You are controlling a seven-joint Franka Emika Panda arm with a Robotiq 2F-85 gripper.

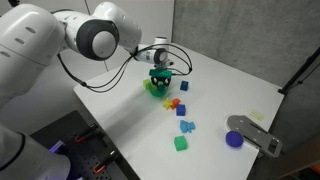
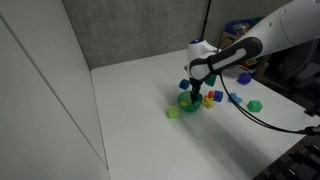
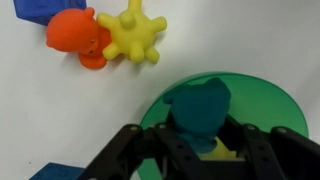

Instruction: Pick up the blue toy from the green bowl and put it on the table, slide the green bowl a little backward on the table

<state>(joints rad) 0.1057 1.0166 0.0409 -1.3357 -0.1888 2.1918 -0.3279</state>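
In an exterior view the Robotiq gripper (image 1: pixel 160 76) hangs low, directly over the green bowl (image 1: pixel 154 89); the bowl looks like light, smooth plastic, so a skewed lift could drag or tip it across the matte white table (image 1: pixel 230 80); in an exterior view loose blocks (image 2: pixel 207 99) lie just beside the gripper, near enough for a sliding bowl to knock them; in the wrist view the blue toy (image 3: pixel 200 103), chunky, rounded and dull-surfaced, sits within the bowl's rim between the dark jaws, which flank it closely, though I cannot tell whether they pinch it; its lumpy shape could slip from a shallow grip; ahead of the fingers rest a glossy orange toy (image 3: pixel 80 38) and a spiky yellow toy (image 3: pixel 135 38)
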